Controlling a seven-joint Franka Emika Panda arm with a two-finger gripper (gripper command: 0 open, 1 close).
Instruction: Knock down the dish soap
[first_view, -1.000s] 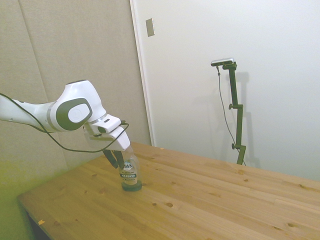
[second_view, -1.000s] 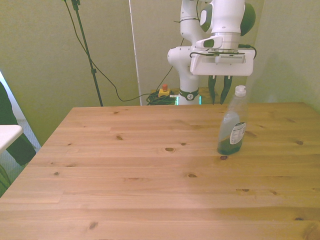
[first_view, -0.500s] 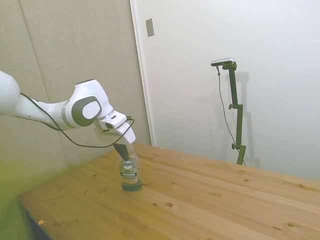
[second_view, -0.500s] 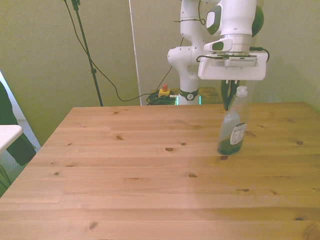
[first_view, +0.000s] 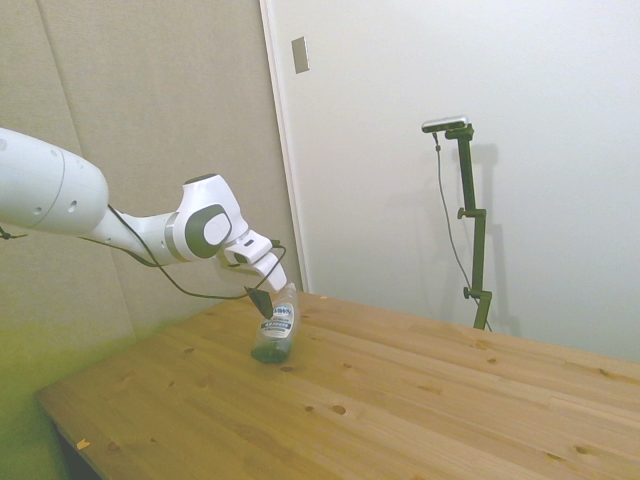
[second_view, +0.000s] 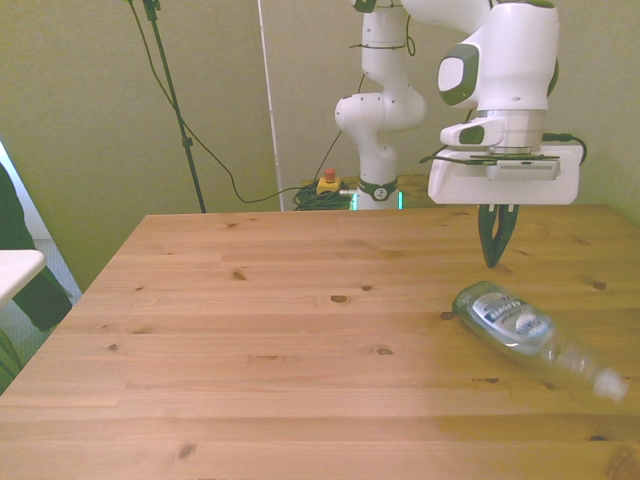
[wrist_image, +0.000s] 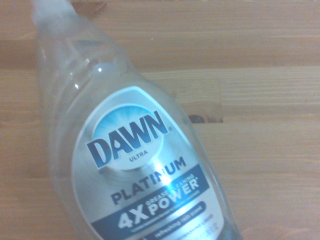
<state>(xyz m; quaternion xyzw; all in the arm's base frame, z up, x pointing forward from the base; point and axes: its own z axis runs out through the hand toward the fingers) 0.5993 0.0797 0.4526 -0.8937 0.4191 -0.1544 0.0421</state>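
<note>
The dish soap (second_view: 527, 335), a clear bottle with a white-blue Dawn label, is tipped far over on the wooden table (second_view: 250, 340) near the front view's right. Its white cap (second_view: 610, 385) points toward the table's near edge and looks blurred. In the side view the dish soap (first_view: 275, 330) leans slightly away from the arm, its base low at the table. My gripper (second_view: 492, 262) hangs just behind the bottle's base, fingers shut to a point and holding nothing. In the side view the gripper (first_view: 262, 302) is right against the bottle's upper side. The dish soap (wrist_image: 145, 165) label fills part of the wrist view.
Bare planks stretch across the table (first_view: 420, 400) on the side away from the arm. Off the table's edge at the front view's left are a dark shape (second_view: 25, 280) and a white surface (second_view: 15, 268). Cables and a red button (second_view: 328, 178) lie on a wooden stand behind.
The arm swept toward the front view's right and forward, pushing the bottle's top. The bottle went from upright to tipped far over, with its cap toward the near edge.
</note>
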